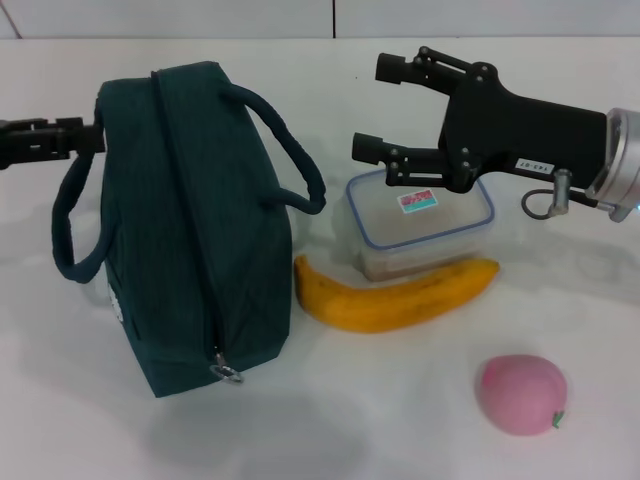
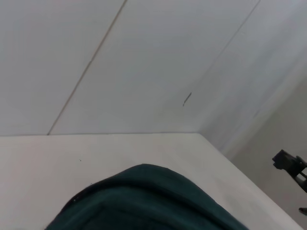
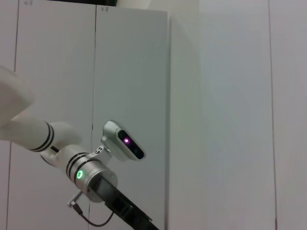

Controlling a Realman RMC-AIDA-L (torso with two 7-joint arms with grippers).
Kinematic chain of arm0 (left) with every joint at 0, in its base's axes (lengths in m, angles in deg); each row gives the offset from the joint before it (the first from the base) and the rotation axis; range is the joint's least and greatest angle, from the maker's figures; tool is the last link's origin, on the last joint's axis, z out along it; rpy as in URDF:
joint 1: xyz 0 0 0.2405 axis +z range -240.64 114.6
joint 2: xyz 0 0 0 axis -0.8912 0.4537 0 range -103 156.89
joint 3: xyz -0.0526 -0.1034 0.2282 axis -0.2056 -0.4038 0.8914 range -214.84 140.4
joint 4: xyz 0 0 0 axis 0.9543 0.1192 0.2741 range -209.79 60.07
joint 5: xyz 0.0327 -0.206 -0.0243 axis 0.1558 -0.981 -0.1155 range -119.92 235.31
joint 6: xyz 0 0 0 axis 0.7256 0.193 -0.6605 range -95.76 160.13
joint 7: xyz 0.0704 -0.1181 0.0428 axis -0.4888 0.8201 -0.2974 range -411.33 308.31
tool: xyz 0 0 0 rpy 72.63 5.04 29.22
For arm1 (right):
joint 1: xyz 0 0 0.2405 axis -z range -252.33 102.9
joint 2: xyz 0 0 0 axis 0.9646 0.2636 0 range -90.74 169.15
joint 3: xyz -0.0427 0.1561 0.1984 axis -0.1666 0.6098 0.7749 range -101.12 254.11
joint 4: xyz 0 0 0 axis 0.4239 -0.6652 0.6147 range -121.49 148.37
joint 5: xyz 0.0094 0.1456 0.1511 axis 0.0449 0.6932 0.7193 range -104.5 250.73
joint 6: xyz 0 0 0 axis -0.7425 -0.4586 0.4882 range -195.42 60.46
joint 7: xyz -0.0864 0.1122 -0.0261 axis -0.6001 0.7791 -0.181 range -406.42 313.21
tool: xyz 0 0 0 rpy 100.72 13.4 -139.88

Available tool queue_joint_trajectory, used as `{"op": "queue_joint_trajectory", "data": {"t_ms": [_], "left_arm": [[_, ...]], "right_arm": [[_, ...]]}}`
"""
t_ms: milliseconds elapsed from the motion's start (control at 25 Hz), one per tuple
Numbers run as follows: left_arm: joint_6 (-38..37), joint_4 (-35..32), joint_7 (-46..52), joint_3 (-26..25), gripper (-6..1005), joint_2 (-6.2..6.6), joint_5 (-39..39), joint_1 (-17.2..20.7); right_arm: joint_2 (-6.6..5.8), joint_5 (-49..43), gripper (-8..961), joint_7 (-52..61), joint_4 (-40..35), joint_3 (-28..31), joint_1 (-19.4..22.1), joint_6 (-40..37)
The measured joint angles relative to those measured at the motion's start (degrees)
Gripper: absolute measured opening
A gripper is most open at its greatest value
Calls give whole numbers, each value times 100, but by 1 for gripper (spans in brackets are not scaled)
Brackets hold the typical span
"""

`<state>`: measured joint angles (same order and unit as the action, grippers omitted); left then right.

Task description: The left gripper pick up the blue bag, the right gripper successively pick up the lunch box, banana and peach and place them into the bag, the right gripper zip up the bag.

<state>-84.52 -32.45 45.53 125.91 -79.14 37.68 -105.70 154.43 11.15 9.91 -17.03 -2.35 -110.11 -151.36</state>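
The blue bag (image 1: 190, 220) stands zipped on the white table, its ring pull (image 1: 226, 373) at the near end. Its fabric (image 2: 144, 201) fills the bottom of the left wrist view. My left gripper (image 1: 97, 136) reaches in from the left and meets the bag's upper far corner by one handle (image 1: 68, 225). My right gripper (image 1: 372, 108) hovers open and empty just above the far left of the lunch box (image 1: 420, 225). The banana (image 1: 395, 295) lies against the box's near side. The peach (image 1: 520, 393) sits alone at the front right.
The table's far edge meets a white panelled wall. The right wrist view shows only the left arm's silver wrist with its green light (image 3: 79, 173) before white cabinet doors. The right gripper's fingertip (image 2: 290, 165) shows at the edge of the left wrist view.
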Motion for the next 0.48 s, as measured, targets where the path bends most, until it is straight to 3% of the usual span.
{"op": "queue_joint_trajectory", "data": {"t_ms": [480], "left_arm": [[19, -123, 281, 0, 809, -94, 377, -363]], "right_arm": [[0, 11, 845, -32, 10, 5, -22, -26]]}}
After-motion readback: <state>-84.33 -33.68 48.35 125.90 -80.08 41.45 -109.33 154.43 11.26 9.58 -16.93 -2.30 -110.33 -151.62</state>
